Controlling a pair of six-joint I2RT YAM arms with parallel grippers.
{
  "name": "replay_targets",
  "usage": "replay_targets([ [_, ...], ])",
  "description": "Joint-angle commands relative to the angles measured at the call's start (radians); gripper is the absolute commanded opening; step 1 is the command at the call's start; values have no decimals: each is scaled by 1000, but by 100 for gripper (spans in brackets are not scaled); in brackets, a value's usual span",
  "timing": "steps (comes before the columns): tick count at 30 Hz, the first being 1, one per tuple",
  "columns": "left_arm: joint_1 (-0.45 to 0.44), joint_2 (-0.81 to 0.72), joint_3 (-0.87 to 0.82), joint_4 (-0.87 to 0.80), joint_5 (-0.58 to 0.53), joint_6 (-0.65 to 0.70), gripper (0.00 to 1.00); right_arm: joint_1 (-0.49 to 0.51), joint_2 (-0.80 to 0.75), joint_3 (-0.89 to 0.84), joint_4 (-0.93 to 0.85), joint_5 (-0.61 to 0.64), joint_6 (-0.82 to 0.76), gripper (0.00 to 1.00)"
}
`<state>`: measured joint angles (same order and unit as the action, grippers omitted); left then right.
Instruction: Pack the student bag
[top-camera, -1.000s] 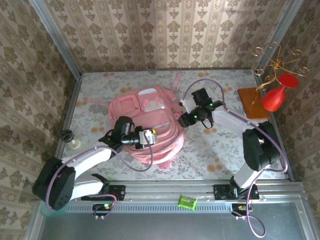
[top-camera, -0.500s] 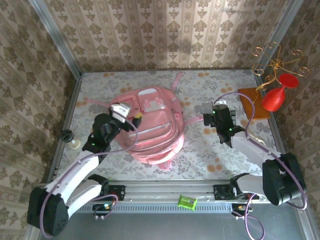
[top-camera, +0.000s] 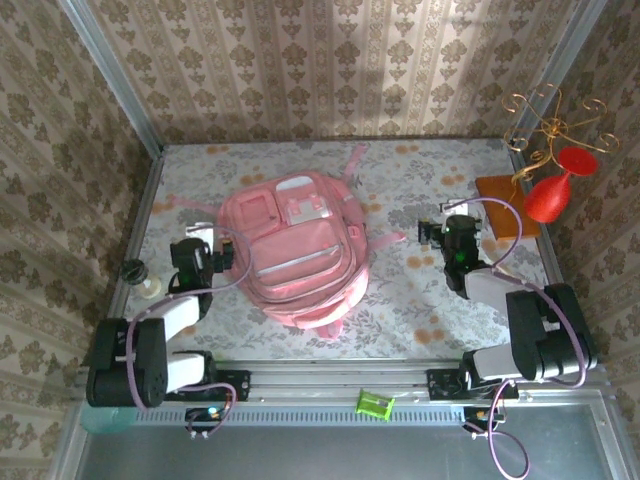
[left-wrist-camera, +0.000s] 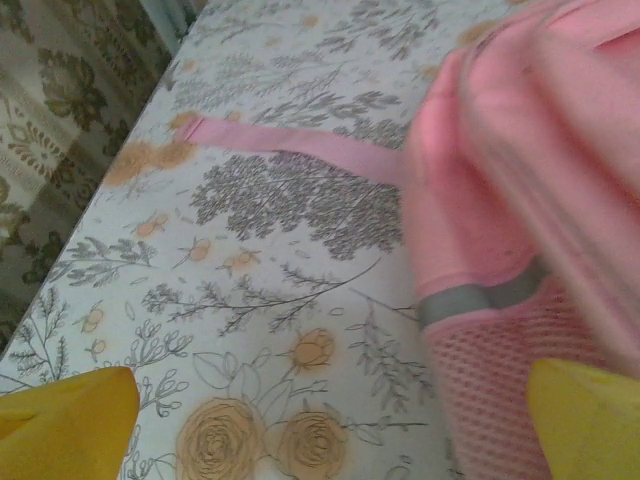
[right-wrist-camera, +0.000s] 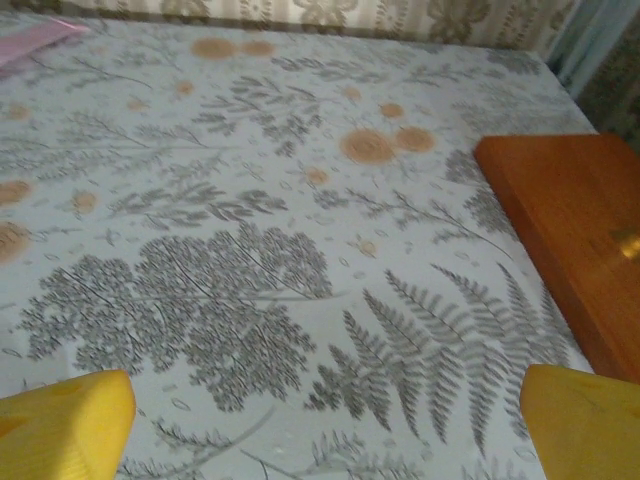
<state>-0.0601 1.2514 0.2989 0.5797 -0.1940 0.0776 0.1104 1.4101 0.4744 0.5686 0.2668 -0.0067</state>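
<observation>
Floral oilcloth covers the table (top-camera: 420, 300), boxed in by patterned wallpaper on three sides. On it the student bag (top-camera: 295, 250) lies flat with its front pockets facing up, and from the overhead view its zip lines look drawn shut. It sits just to the right of the left gripper (top-camera: 203, 254) and well off to the left of the right gripper (top-camera: 455, 232).

A second ago both grippers were on the bag, the left one at the lower front pocket and the right one at the upper right side. Since then both arms have pulled away and folded back toward their bases. Both sets of jaws have spread as wide as they go and hold nothing.

The left wrist view shows the bag's pink side and mesh pocket close on that gripper's right. A pink strap (left-wrist-camera: 290, 150) trails across the table ahead of it. Bare oilcloth lies between the right gripper's yellow fingertips (right-wrist-camera: 60, 425), with a wooden board (right-wrist-camera: 570, 230) ahead and to their right. Beyond the board stand a red goblet (top-camera: 552, 195) and a gold wire stand (top-camera: 550, 120).

With the bag let go and both arms retreating, the packing looks finished, or at least paused, with nothing lined up to go in.
</observation>
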Motion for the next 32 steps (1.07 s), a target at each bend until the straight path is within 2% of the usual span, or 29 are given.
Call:
replay_targets([
  [1,13,39,12,191,83,17,100,-5,50,10,90,-91,-32,100],
  [3,16,72,41,184,78,18,100,-6,44,6,91,-89,-27,100],
  [5,29,103,96,110,95,3,100,-28,71,-6,139,-98,-5,100],
  [8,34,150,146,84,136,-14,100,-104,89,-32,196,-203,54,100],
  [10,32,179,111,186,182,-9,99,-106,54,-58,210,-190,61,100],
  [12,21,244,80,293,150,-10,100,-107,23,-52,170,-196,60,100],
  [14,18,312,59,423,137,9,100,-107,63,-66,233,-211,54,100],
  [15,18,278,80,317,137,-13,100,-107,110,-72,286,-217,52,100],
  [16,21,298,99,312,139,-12,100,-107,142,-78,347,-219,48,100],
  [17,28,304,95,337,156,-9,100,-107,118,-67,275,-220,50,100],
  [18,36,292,105,288,165,-23,100,-107,114,-66,275,-215,52,100],
  [19,39,297,102,304,165,-22,100,-107,129,-73,313,-210,51,100],
  [32,37,296,101,310,165,-21,100,-94,119,-64,277,-195,42,100],
])
